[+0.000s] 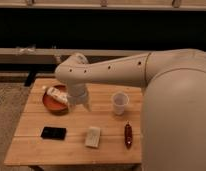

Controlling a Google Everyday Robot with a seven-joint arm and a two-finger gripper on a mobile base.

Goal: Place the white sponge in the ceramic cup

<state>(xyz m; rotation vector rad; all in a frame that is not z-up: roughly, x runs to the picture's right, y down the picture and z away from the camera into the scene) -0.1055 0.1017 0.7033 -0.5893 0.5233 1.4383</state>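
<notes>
White sponge (93,136) lies flat on bench (66,150), near side, approx centre, apart from ceramic cup (120,102) farther right. My pincer (82,103) hangs by red plate (48,103) at left; it's partly open.

Lab-like indoor room, wooden table (71,150) on carpet (8,115), gripper (80,104) beside reddish plate (53,107)
</notes>
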